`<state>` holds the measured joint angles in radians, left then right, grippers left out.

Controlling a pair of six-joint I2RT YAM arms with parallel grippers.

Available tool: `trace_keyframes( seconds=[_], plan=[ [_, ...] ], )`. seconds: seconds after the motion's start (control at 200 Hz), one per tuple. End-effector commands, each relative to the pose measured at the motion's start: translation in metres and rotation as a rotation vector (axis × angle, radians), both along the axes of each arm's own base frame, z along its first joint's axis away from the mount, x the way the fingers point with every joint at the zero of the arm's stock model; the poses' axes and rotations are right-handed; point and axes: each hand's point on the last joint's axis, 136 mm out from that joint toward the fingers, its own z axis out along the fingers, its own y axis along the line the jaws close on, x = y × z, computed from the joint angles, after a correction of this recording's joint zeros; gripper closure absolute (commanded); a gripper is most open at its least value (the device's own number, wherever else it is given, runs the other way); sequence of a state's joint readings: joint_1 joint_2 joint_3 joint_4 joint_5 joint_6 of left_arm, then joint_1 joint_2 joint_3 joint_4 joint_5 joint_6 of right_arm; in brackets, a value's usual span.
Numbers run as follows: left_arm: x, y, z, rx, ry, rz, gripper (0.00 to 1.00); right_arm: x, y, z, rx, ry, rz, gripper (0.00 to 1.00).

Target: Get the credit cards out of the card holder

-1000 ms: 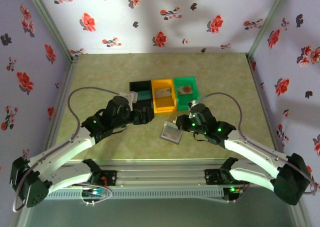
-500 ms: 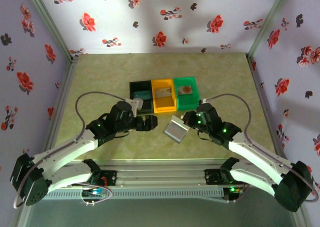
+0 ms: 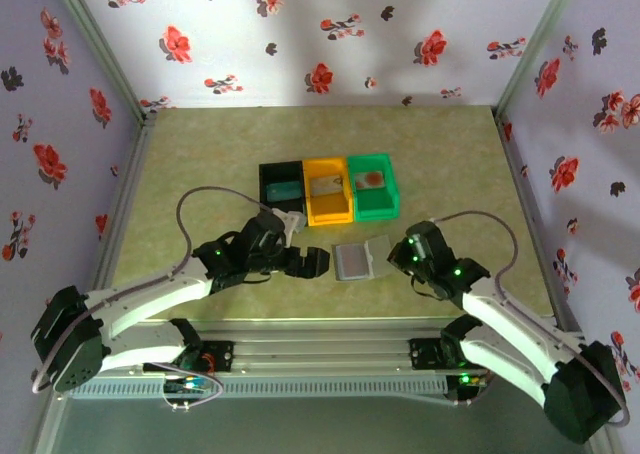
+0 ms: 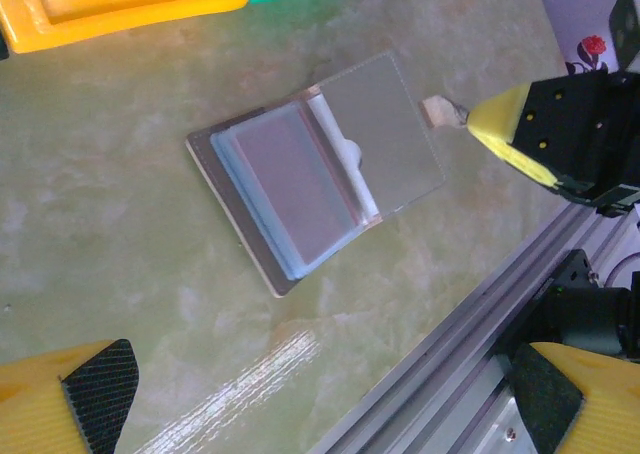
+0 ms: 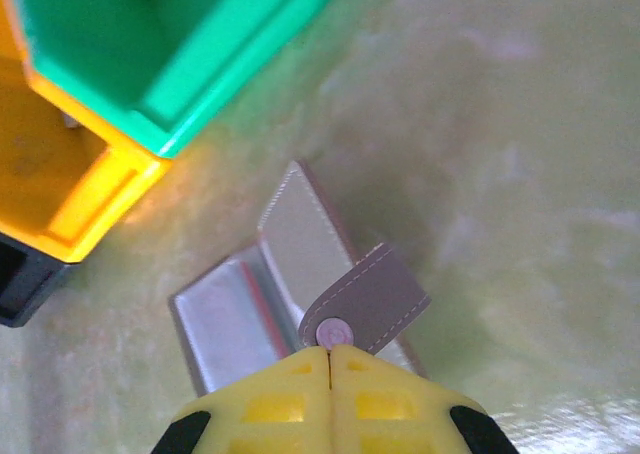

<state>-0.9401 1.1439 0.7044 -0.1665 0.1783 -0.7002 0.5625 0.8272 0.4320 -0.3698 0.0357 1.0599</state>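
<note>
Currently, on the worktop (image 3: 200, 164):

1. Holder (image 3: 360, 261): grey-silver, two panels, lying open near the middle of the near edge. It sits just in front of the orange bin and green bin without touching either, and lies between the two grippers. The left panel carries a pale blue pocket with a mauve-grey rectangle inside, red along one edge, which looks like a card. The right panel is bare and shiny. That panel is raised, tilted up off the worktop.

2. Strap (image 5: 365, 299): a short grey tab with a round snap, at the holder's right edge.

3. Right gripper (image 5: 330, 359): yellow fingers pressed together, pinching the strap at its snap end, on the holder's right side.

4. Left gripper (image 4: 320, 389): fingers spread wide, holding nothing, just left of the holder and apart from it.

5. Black bin (image 3: 281, 186), orange bin (image 3: 328, 206) and green bin (image 3: 373, 202): side by side and touching, in a row at the worktop's centre, black leftmost.

6. Cards, one per bin: teal card (image 3: 283, 190) in the black bin, grey card (image 3: 327, 185) in the orange bin, pale card (image 3: 371, 180) with a red-orange blot in the green bin. Each lies on its bin's floor.
</note>
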Motion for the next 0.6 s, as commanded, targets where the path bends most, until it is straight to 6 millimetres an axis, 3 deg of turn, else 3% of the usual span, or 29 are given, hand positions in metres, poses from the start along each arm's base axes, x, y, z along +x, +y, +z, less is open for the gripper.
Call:
trace_keyframes(
  seconds=[0.0,0.225,0.41,0.595],
  plan=[
    [0.001,-0.011,0.015,-0.047,-0.030,-0.023,0.00,-0.009,-0.011,-0.015,-0.003,0.043,-0.051,1.00],
    [0.006,-0.011,-0.005,0.001,0.016,0.022,0.01,-0.020,-0.002,-0.026,0.040,0.085,0.010,0.99],
    [0.011,-0.013,-0.020,0.037,0.066,0.067,0.02,-0.025,-0.007,-0.021,0.010,0.094,0.042,0.62],
    [0.015,-0.025,-0.010,-0.024,0.071,0.077,0.02,-0.021,-0.013,0.003,-0.041,0.044,0.076,0.57]
  ],
)
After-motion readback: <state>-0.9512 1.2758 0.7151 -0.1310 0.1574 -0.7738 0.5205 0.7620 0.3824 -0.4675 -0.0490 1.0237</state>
